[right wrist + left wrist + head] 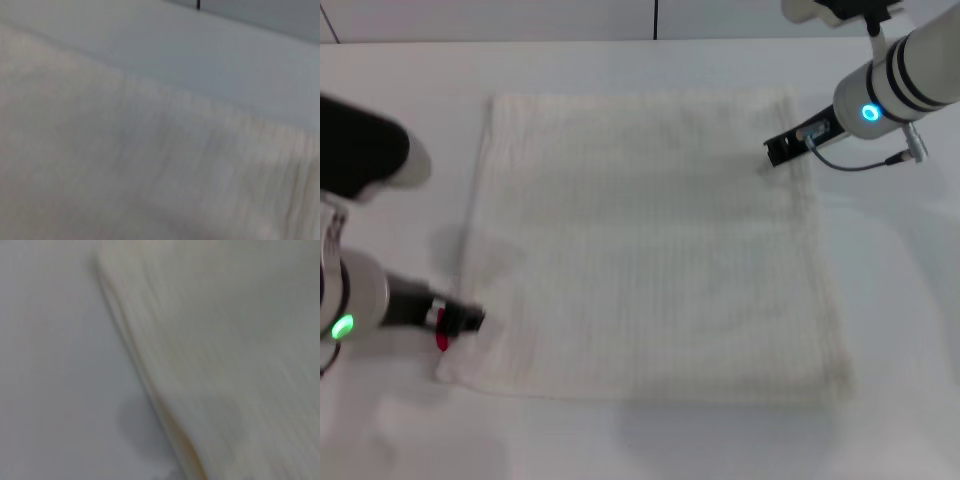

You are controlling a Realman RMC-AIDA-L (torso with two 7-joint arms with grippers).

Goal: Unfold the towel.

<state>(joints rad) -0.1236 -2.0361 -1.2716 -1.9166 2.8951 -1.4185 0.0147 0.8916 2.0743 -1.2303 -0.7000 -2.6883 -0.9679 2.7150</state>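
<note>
The towel [650, 250] is a large cream cloth with faint ribbed stripes, lying spread flat on the white table [410, 430]. Its small red tag [443, 341] shows at the near left corner. My left gripper [470, 319] is at that near left corner, right by the tag, low over the cloth's edge. My right gripper [780, 148] is at the far right part of the towel, just above it. The left wrist view shows the towel's edge [150, 385] against the table. The right wrist view shows ribbed cloth [150, 165] close up.
The white table extends around the towel on all sides, with a back wall edge [655, 20] beyond. A dark part of my left arm [355, 150] hangs over the left side.
</note>
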